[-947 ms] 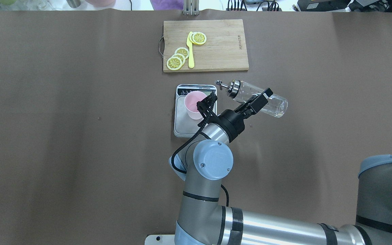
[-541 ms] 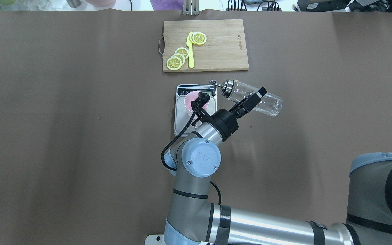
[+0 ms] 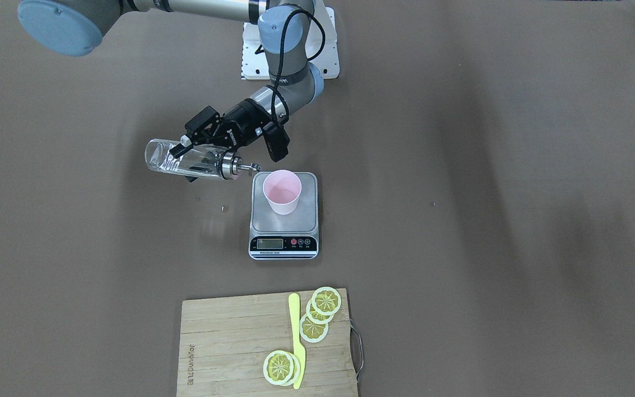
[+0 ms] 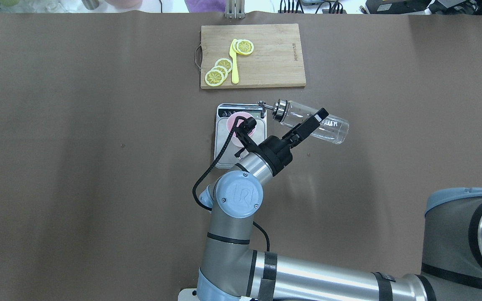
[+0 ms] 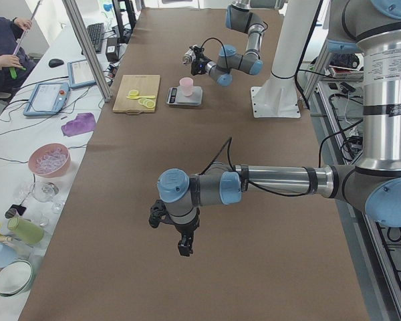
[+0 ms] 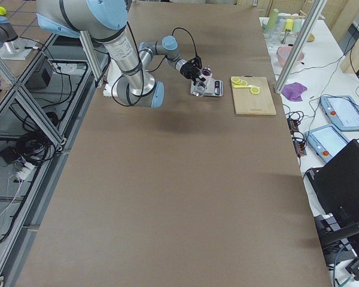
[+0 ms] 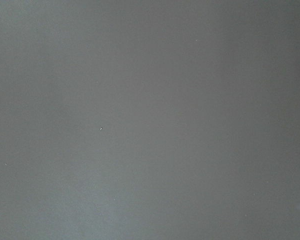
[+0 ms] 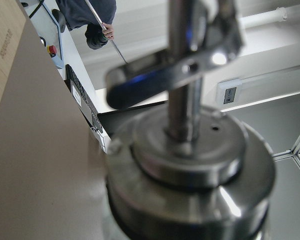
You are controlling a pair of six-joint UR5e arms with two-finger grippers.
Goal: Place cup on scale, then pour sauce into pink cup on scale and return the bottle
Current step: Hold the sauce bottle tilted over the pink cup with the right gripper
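The pink cup [image 3: 281,190] stands upright on the steel scale [image 3: 306,220], toward its robot-side half. My right gripper [image 3: 185,161] is shut on the clear glass bottle [image 3: 157,157], which lies almost level above the table beside the scale. Its metal spout [image 3: 254,167] points at the cup and ends just short of the rim. No stream shows, and I cannot make out the sauce through the glass. In the overhead view the wrist partly covers the cup [image 4: 232,125]. The left gripper [image 5: 180,241] hangs far from the scale; I cannot tell its state.
A wooden cutting board [image 4: 274,54] with lemon slices and a yellow knife [image 4: 234,62] lies beyond the scale. A side table with bowls [image 5: 48,159] and tablets runs along the far edge, where a person [image 5: 3,57] sits. The left wrist view shows only brown table.
The right arm has carried the bottle leftward toward the cup, bringing the spout from beside the scale to its corner. In the last half second it has hardly moved.
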